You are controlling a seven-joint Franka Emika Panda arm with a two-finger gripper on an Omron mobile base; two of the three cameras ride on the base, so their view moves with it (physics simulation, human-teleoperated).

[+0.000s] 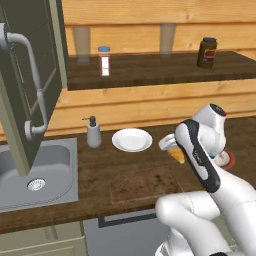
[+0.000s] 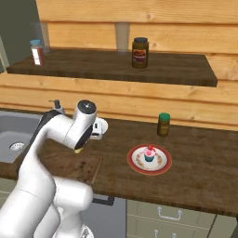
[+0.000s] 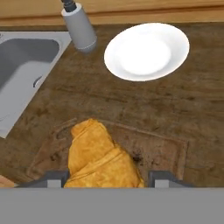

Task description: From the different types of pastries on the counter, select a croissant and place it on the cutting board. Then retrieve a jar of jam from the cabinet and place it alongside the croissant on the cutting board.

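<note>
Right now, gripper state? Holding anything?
Gripper: shut on the croissant, held above the cutting board.

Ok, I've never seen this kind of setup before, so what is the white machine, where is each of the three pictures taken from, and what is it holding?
This is a rendered kitchen. The white machine is a robot arm on a drivable base. Two pictures come from cameras on that base, behind the arm to its left and right, so they show the same counter from two sides. The third comes from a camera on the hand, looking down along the gripper.

The gripper is shut on a croissant, held above the dark cutting board.

On the counter lie an empty white plate, a soap dispenser beside the sink, a cupcake on a red-rimmed plate, and a green-lidded jar. A jam jar stands on the shelf above.
</note>
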